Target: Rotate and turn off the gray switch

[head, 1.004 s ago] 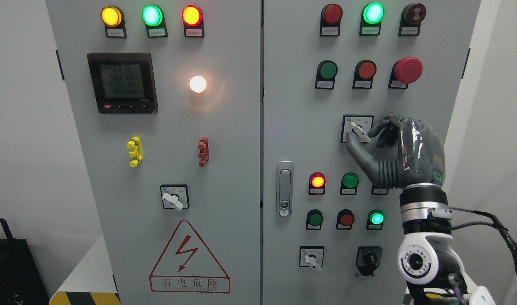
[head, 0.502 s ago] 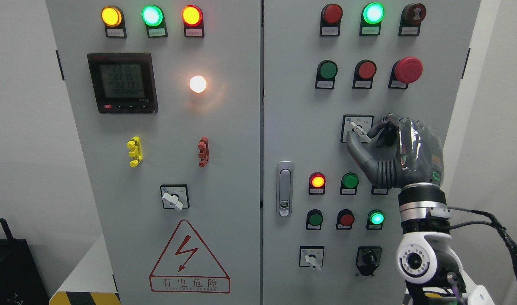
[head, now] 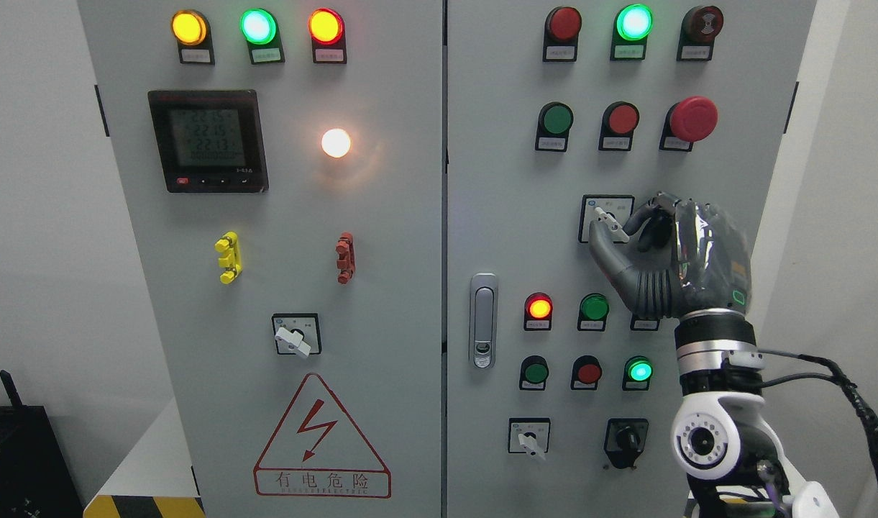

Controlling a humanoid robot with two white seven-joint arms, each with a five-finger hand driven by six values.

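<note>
On the panel's right door, right hand (head: 687,255) (palm leftward) pinching gray switch (head: 610,224).

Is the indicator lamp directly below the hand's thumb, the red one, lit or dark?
Lit. The red lamp glows orange at its centre, unlike the dark green lamp beside it.

One view only, from the robot's head, facing a grey cabinet (head: 381,288) almost square-on and close, so its two doors fill most of the frame. Wall shows at both sides. The right arm (head: 719,403) rises from the lower right corner, near the lens.
</note>
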